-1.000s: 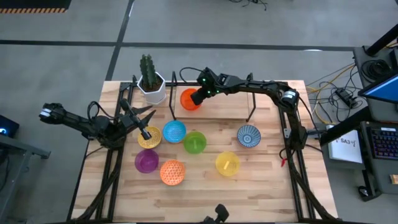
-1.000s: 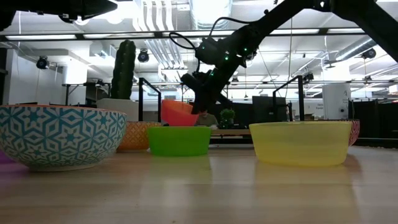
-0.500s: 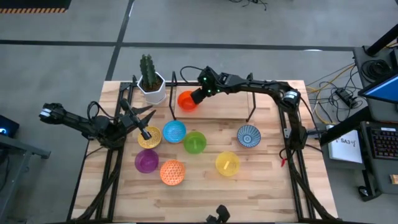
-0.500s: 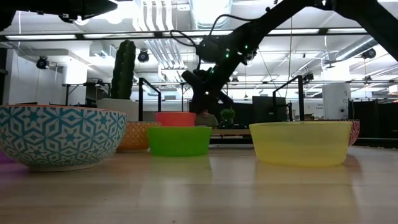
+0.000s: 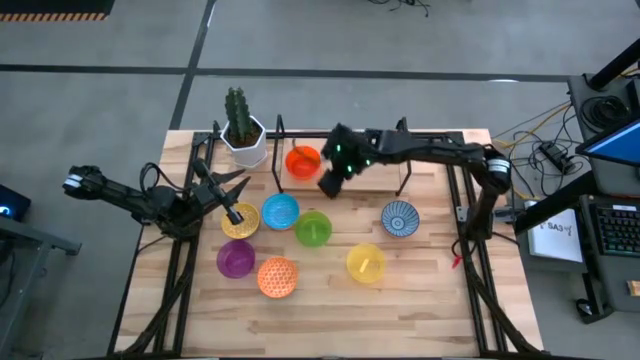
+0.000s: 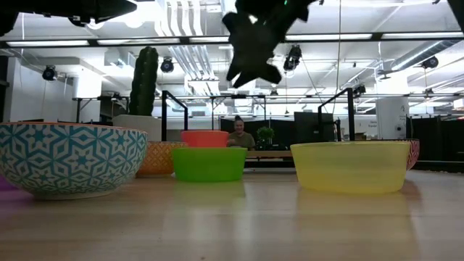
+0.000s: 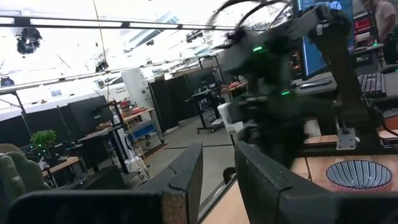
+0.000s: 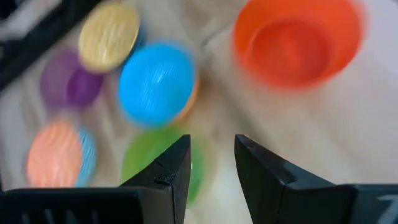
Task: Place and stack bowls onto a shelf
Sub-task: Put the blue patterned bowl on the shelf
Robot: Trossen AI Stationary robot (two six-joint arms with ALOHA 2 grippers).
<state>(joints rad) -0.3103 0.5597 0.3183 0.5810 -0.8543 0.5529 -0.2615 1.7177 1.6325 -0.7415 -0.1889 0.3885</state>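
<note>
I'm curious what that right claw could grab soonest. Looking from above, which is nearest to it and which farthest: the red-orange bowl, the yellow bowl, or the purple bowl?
From the right gripper, in the high view:
1. Red-orange plastic bowl, just beside it on the shelf board.
2. Yellow plastic bowl, toward the table's front.
3. Purple plastic bowl, front, on the left arm's side.

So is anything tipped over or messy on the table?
Nothing stands out. The red bowl sits upright on the shelf, the other bowls stand upright on the table, and nothing has spilled.
</note>
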